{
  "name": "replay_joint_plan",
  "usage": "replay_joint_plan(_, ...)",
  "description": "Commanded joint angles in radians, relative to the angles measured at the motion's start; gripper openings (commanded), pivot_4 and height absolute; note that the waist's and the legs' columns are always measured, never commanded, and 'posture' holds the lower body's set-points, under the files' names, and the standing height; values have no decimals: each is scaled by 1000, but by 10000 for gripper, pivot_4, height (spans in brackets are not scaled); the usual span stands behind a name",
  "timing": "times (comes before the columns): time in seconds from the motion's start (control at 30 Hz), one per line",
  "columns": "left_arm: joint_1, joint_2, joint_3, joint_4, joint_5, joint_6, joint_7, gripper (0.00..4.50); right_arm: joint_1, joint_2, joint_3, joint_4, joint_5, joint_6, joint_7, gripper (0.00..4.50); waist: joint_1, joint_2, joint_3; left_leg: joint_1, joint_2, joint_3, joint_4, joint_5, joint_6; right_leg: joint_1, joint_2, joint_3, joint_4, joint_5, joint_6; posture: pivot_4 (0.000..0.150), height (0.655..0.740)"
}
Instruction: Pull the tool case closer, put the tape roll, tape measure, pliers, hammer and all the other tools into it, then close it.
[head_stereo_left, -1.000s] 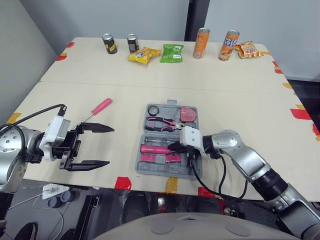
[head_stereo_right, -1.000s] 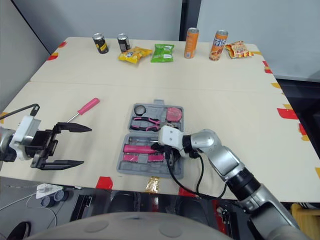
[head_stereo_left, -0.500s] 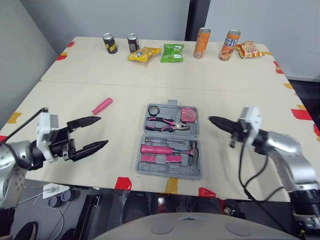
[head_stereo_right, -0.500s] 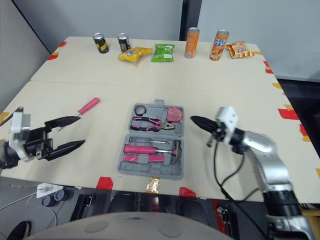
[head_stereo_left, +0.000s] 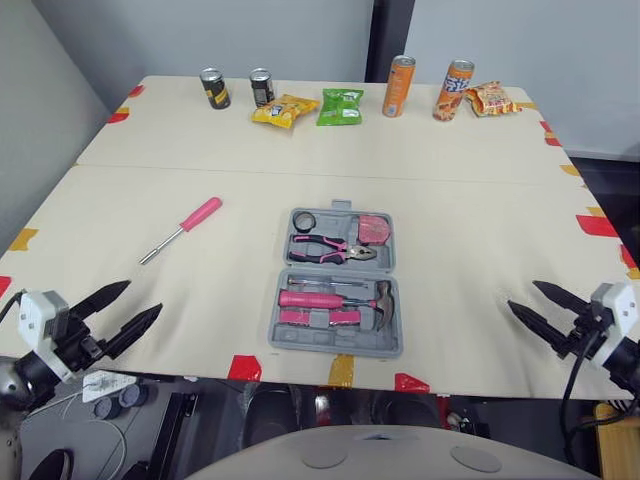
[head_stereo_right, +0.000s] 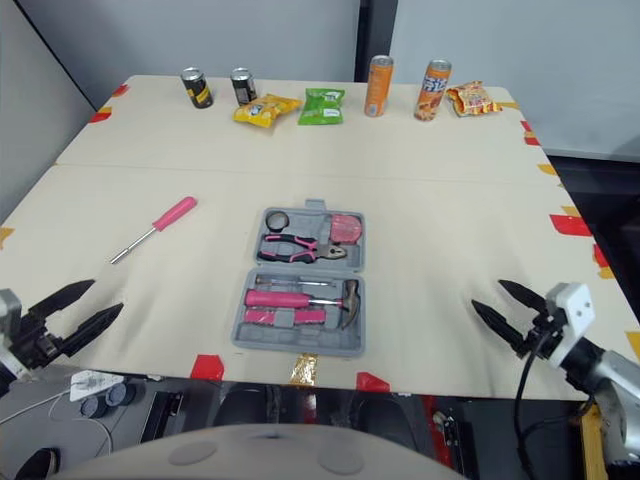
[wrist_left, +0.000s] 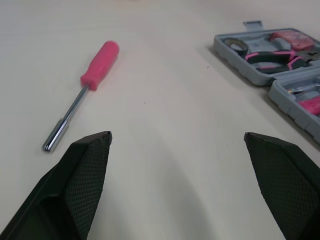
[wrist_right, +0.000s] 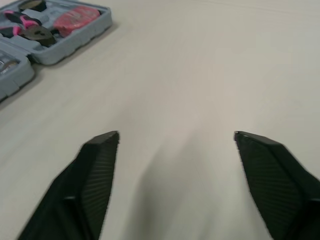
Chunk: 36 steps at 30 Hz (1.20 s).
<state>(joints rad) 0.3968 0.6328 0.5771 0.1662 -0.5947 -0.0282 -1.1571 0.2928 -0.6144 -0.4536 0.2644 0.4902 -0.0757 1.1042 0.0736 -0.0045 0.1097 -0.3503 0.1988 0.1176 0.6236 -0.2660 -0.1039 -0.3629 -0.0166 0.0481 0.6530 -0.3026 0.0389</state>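
Both arms are cut off at the frame edges beyond the wrists. The small pink piece in the near half of the tool case (head_stereo_left: 300, 343) is too small to identify, and the case is clipped at the edge of both wrist views. The left gripper (head_stereo_left: 144, 296) is held low over the near left corner of the table (head_stereo_left: 480, 220), fingers spread and empty, angled inward toward the table centre. The right gripper (head_stereo_left: 522, 293) is mirrored at the near right edge, fingers also spread and empty. The case lies open and flat between the two grippers, well apart from both, by the near table edge. The hammer (head_stereo_left: 335, 300) is seated in its near half. The pliers (head_stereo_left: 330, 248), tape roll (head_stereo_left: 305, 220) and tape measure (head_stereo_left: 375, 228) are seated in its far half. The screwdriver (head_stereo_left: 183, 228) lies loose on the table, left of the case and ahead of the left gripper, not touching either. Cans (head_stereo_left: 398, 86) and snack bags (head_stereo_left: 342, 105) are lined along the far edge.
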Motion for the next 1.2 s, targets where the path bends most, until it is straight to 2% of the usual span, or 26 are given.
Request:
replay_joint_plan(0.03, 7, -5, 34, 9, -4, -34, 0, 45000, 12, -4, -32, 1, 21, -21, 12, 44576, 0, 0, 0, 0, 0, 0, 0, 0, 0, 0, 0, 0, 0, 0, 0, 1500, 7400)
replay_joint_plan(0.33, -34, 16, 18, 23, 15, -30, 25, 45000, -45, -26, 15, -201, 81, 116, 2, 44576, -11, 1, 0, 0, 0, 0, 0, 0, 1, 0, 0, -1, 1, 0, 0, 1500, 7400)
replay_joint_plan(0.5, -186, 61, 11, 149, 86, -29, 150, 45000, -125, -44, 120, -446, 148, 268, -7, 44576, -7, 1, 0, 0, 0, -2, 0, 1, 0, 0, 0, -2, 2, 0, 0, 1500, 7400)
replay_joint_plan(0.7, -374, 105, -55, 333, 186, -62, 209, 45000, -222, -48, 221, -616, 191, 358, -14, 44576, 8, 1, 0, 0, -1, -2, 1, 3, -3, 0, -1, -3, 1, 0, 1, 1500, 7400)
replay_joint_plan(0.97, -651, 159, -186, 616, 296, -109, 176, 45000, -346, -33, 327, -630, 138, 295, 35, 44576, 19, 0, 0, -1, -2, -3, 2, 3, -4, 0, -1, -3, 1, 1, 1, 1500, 7400)
replay_joint_plan(1.2, -837, 153, -275, 829, 368, -149, 147, 45000, -359, -19, 348, -600, 121, 260, 40, 44576, 21, 0, 0, -2, -3, -2, 2, 3, -6, 0, -1, -3, 2, 1, 1, 1500, 7400)
